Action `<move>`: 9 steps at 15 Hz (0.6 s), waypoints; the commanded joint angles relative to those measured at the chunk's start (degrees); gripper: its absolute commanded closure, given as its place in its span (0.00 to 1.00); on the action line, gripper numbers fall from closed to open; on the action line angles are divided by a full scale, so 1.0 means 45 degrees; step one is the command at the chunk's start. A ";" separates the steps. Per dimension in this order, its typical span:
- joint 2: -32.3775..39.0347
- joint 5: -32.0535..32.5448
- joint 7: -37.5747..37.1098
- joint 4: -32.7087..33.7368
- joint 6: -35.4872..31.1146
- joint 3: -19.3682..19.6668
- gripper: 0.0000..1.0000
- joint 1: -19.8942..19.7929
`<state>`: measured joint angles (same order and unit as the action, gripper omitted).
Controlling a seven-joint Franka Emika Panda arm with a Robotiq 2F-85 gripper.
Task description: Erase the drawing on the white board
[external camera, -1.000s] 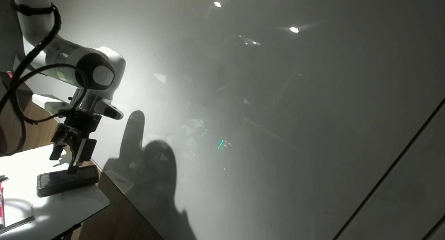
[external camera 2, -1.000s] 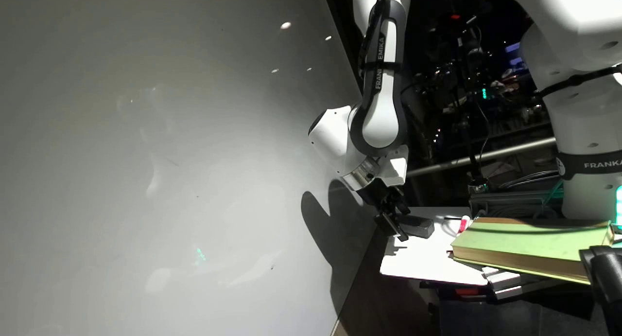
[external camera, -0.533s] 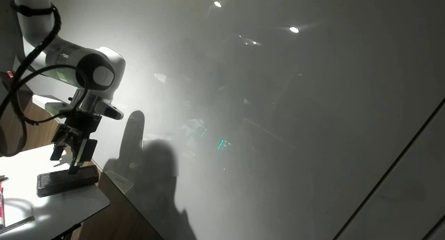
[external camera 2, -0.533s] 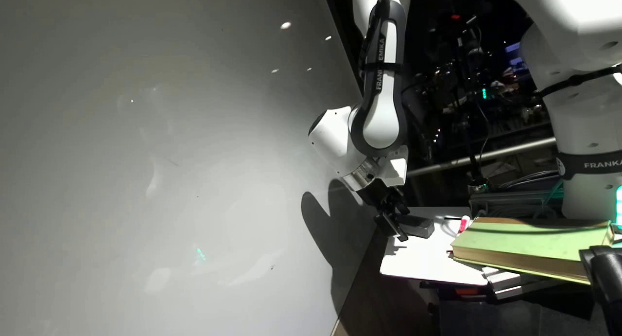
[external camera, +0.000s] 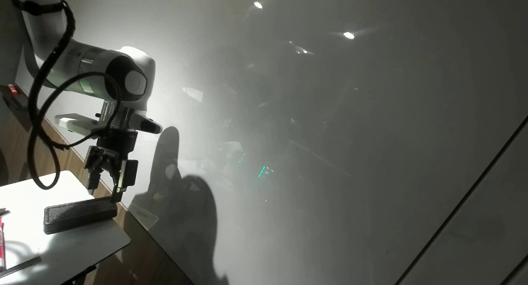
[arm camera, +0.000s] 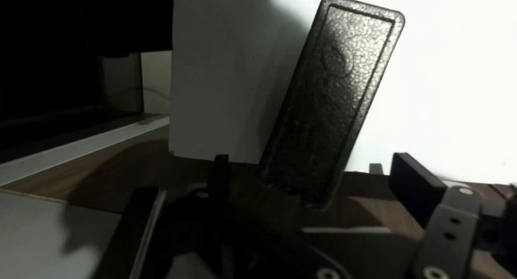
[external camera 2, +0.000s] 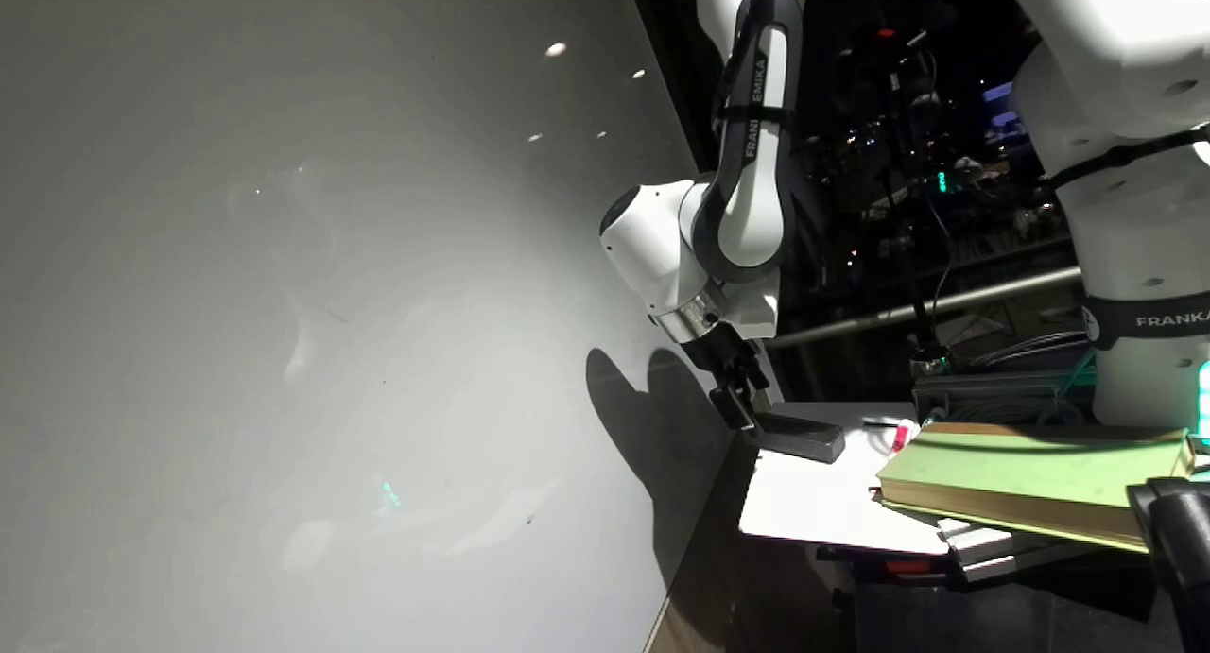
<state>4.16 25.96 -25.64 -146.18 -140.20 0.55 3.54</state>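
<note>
Near the white board [external camera: 350,132], tool [external camera: 104,193] hangs spread wide, gripping nothing, by the board-side end of the black eraser [arm camera: 331,101]. Long axis runs away across the surface [external camera 2: 822,502], skewed to the jaws; I'd twist before closing. Can't spot the drawing.

Looks like a lab — Franka arm [external camera 2: 756,228], cabling [external camera: 31,153], big white board [external camera: 330,132].

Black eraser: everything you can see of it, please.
The eraser is a long black block with rounded corners, a grooved border and faint curved markings on its pebbled, plastic- or foam-like top. It lies flat on the white table, one end overhanging the edge; its underside is hidden. The open pincer is at that end; contact unclear.
</note>
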 commanded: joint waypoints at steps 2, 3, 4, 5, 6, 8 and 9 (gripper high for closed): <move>-0.1574 -0.2536 0.0683 -0.1258 -0.0013 -0.0091 0.00 -0.0296; -0.1878 -0.3162 0.0721 -0.1475 -0.0128 -0.0071 0.00 -0.0336; -0.2221 -0.3711 0.0831 -0.1729 -0.0347 -0.0044 0.00 -0.0377; -0.2489 -0.4093 0.0901 -0.1925 -0.0539 -0.0048 0.00 -0.0390; -0.2728 -0.4141 0.0859 -0.2174 -0.0914 -0.0036 0.00 -0.0454; -0.3010 -0.3980 0.0737 -0.2526 -0.1530 -0.0095 0.00 -0.0612; -0.3034 -0.3750 0.0692 -0.2702 -0.1944 -0.0128 0.00 -0.0730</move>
<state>-6.37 9.22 -23.31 -154.82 -144.54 0.55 2.03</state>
